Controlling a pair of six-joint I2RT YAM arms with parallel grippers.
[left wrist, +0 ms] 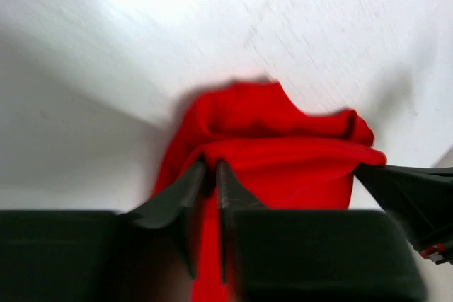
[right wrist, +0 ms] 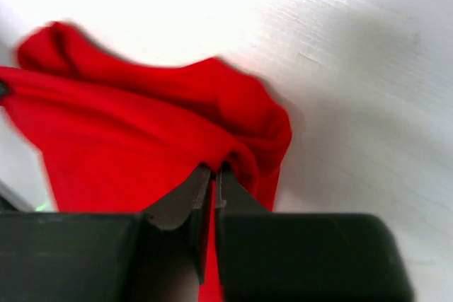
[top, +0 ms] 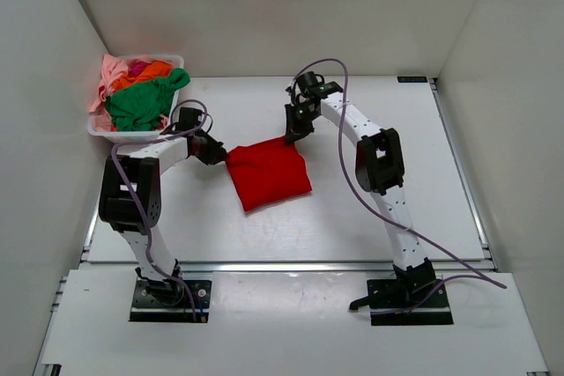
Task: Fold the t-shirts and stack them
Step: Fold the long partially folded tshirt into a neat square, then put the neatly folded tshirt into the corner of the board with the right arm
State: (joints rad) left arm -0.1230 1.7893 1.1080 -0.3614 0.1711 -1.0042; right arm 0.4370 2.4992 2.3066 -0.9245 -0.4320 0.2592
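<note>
The bright red t-shirt lies folded into a rough square on the table between my two arms. My left gripper is at its left corner. In the left wrist view its jaws stand slightly apart, with the red cloth bunched right at the tips. My right gripper is at the shirt's far right corner. It is shut on a pinch of the red cloth. More t-shirts, green, orange and pink, are heaped in the basket.
The white plastic basket stands at the back left corner, close behind my left arm. White walls close in the table on the left, back and right. The table's near edge runs along a metal rail.
</note>
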